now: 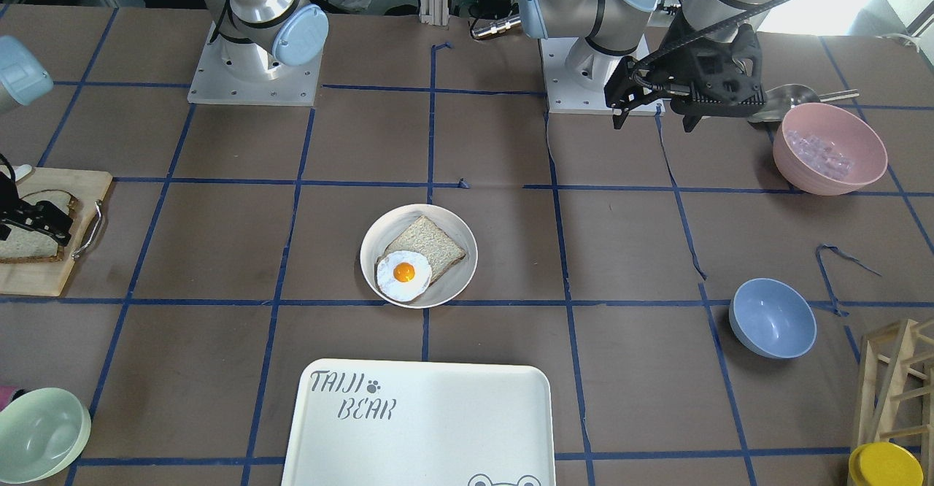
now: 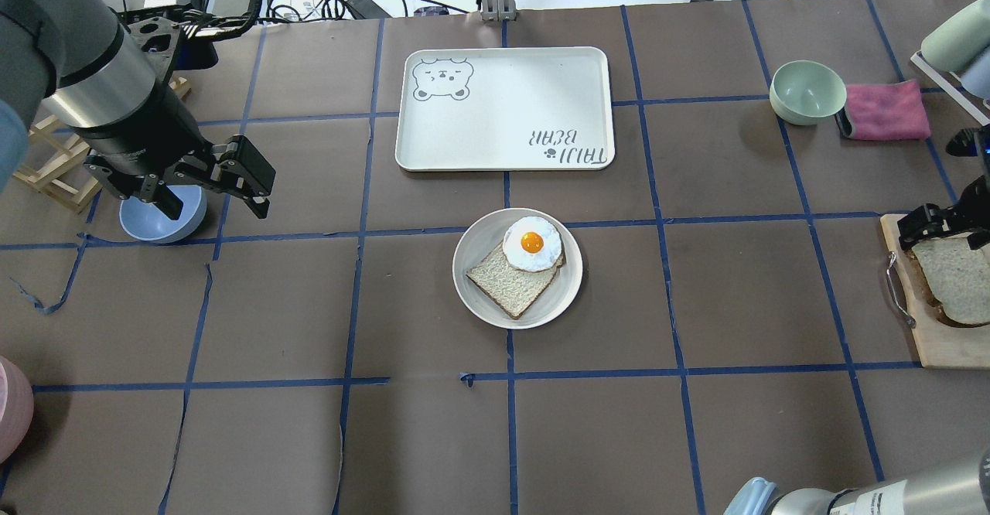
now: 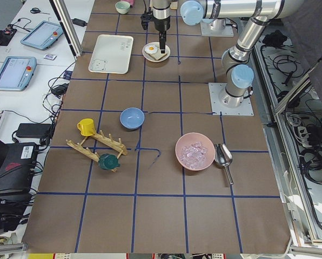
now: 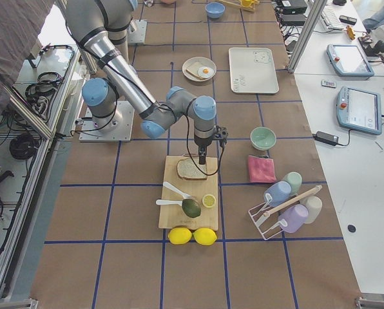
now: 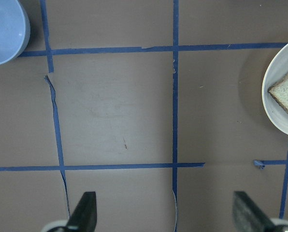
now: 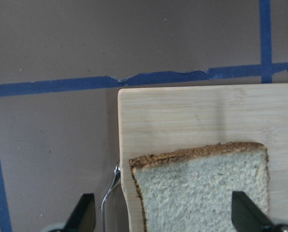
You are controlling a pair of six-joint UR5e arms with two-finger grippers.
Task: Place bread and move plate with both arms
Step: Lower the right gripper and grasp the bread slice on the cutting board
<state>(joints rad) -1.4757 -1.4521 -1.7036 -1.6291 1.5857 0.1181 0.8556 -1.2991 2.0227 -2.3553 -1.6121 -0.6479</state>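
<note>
The bread [image 2: 959,279] lies flat on a wooden cutting board [image 2: 940,349] at the table's right end; it also shows in the front view [image 1: 25,249] and the right wrist view [image 6: 202,188]. My right gripper [image 2: 940,235] hangs open just above it. The plate [image 2: 472,283] sits mid-table and holds a squarer slice with a fried egg [image 2: 531,243] on it. My left gripper [image 2: 213,209] is open and empty, raised above the table well left of the plate, whose rim [image 5: 274,111] shows in the left wrist view.
The white TAIJI BEAR tray [image 2: 503,109] lies just beyond the plate. A blue bowl [image 2: 162,217] sits under the left arm. A pink bowl [image 1: 830,148] and a metal scoop are near the left base. A green bowl [image 2: 808,91] and a pink cloth [image 2: 885,110] lie far right.
</note>
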